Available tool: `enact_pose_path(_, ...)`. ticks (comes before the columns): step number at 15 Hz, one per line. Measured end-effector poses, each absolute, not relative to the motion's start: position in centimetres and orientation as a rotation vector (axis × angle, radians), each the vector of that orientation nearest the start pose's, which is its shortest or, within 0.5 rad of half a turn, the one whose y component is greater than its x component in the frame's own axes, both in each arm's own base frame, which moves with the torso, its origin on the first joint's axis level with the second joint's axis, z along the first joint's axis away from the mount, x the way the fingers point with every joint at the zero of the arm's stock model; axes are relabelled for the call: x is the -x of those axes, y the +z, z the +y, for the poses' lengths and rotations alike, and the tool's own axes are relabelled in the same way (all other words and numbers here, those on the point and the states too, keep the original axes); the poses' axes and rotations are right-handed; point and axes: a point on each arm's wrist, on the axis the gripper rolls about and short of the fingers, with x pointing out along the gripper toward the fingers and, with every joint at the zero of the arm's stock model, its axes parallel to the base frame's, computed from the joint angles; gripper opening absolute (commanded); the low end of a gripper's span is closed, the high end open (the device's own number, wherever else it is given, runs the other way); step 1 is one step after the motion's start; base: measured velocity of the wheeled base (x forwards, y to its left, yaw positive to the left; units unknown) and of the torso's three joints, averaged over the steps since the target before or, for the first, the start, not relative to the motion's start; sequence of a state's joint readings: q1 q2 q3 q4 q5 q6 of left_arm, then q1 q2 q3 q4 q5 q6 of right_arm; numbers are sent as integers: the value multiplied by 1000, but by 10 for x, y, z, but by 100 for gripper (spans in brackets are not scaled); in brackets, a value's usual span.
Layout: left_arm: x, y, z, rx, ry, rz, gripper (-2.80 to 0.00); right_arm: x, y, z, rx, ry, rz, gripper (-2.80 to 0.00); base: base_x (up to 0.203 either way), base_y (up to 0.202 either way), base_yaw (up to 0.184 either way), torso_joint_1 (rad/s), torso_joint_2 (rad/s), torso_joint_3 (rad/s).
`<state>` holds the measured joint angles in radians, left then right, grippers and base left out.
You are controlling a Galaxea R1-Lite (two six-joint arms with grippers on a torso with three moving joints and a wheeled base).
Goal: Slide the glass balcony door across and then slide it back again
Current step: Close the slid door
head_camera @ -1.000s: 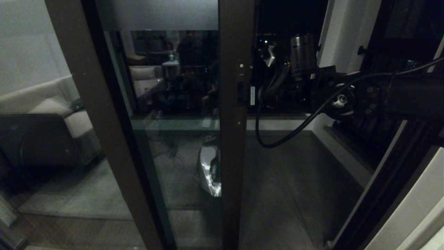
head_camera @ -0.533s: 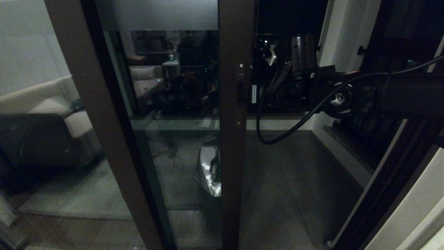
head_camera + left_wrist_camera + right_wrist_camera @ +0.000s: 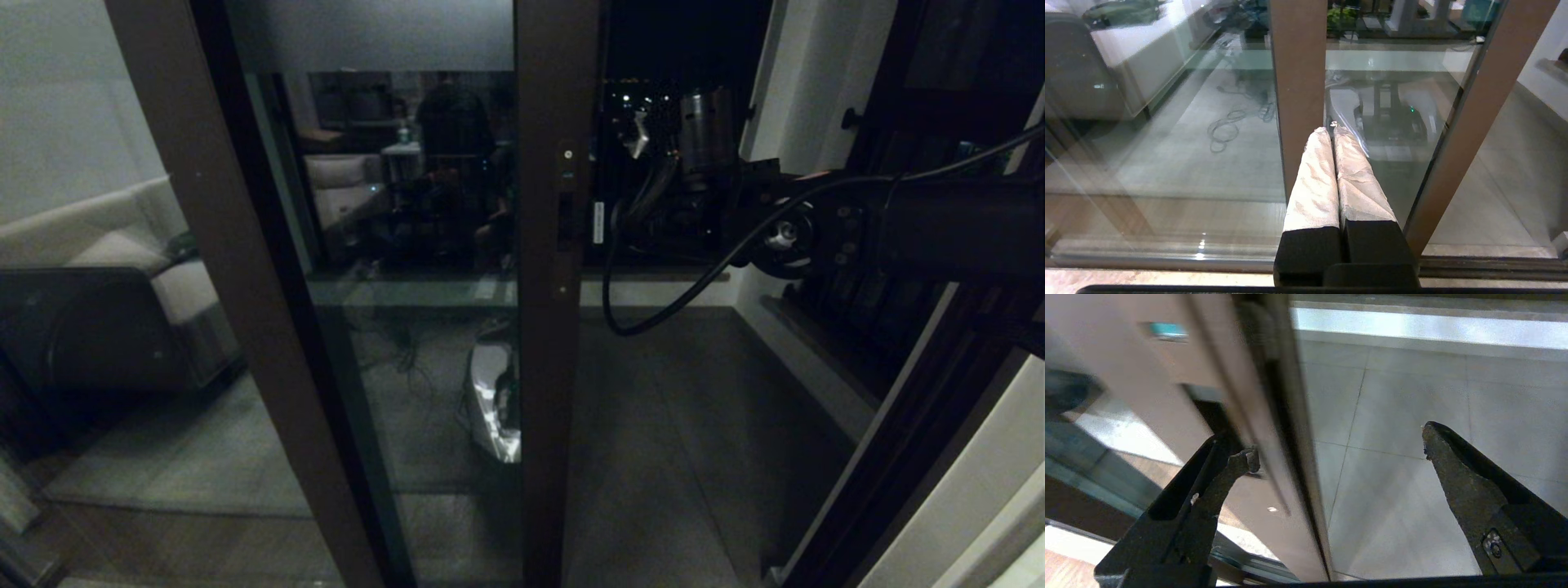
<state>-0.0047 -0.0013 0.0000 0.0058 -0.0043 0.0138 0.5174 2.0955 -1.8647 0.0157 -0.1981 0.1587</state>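
The glass balcony door [image 3: 408, 204] stands partly across the opening, its frosted band at the top and its brown edge stile [image 3: 555, 367] upright mid-view. The recessed slot handle [image 3: 565, 220] sits on that stile. My right gripper [image 3: 589, 222] reaches in from the right and straddles the stile's edge. It is open [image 3: 1337, 445]: one fingertip [image 3: 1247, 459] rests at the slot handle [image 3: 1208, 412], the other fingertip [image 3: 1429, 435] hangs over the balcony tiles. My left gripper [image 3: 1331, 128] is shut and empty, low by the glass near a brown frame post [image 3: 1298, 81].
A second slanted brown frame [image 3: 204, 245] stands left, with a sofa [image 3: 106, 245] beyond it. The tiled balcony floor [image 3: 678, 408] lies open right of the stile. A white wall [image 3: 784, 98] and dark window frame [image 3: 898, 392] bound the right. The floor track [image 3: 1494, 267] runs below.
The right arm has crept a little left toward the door stile, its cable loop rising slightly. The door stile shows no clear shift.
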Motion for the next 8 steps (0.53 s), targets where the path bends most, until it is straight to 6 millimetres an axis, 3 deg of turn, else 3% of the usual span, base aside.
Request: enact_pose_path(8, 23, 75, 0, -14, -9, 4, -280, -390, 270, 202, -69, 267, 243, 0, 0, 0, 0, 0, 0, 0)
